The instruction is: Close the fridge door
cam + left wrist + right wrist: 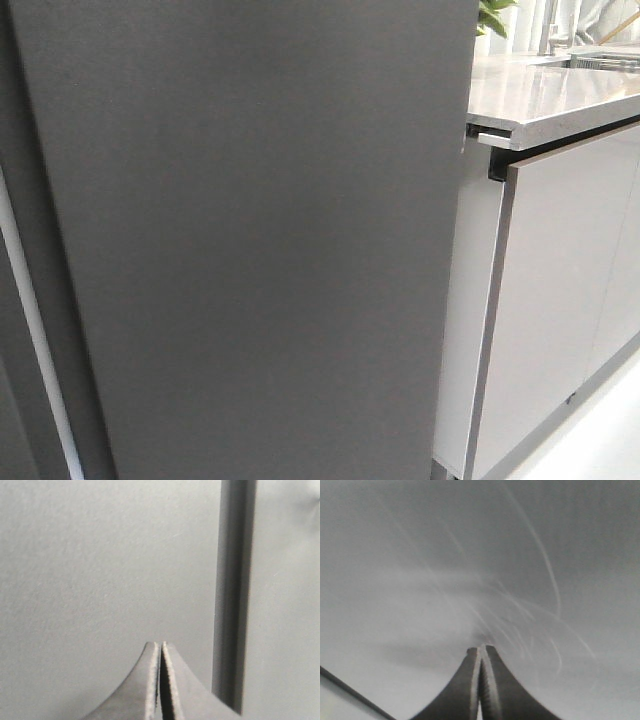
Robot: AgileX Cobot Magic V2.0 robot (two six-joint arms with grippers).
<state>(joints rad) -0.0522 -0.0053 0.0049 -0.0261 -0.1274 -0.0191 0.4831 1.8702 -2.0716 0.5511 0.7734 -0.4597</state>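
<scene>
The fridge door [250, 230] is a tall matte dark grey panel that fills most of the front view; only its flat outer face shows. Neither arm shows in the front view. In the left wrist view my left gripper [160, 644] is shut and empty, its tips close to a flat grey panel [100, 570] beside a dark vertical gap [234, 595]. In the right wrist view my right gripper [481, 649] is shut and empty, its tips right at a grey surface [470, 555] marked with fine curved scratches. I cannot tell if either gripper touches.
A narrow dark panel with a white strip [35, 330] stands at the far left. To the right is a grey countertop [550, 95] over glossy light grey cabinet doors [560, 300]. A plant [493, 14] and a sink [600, 55] are at the back.
</scene>
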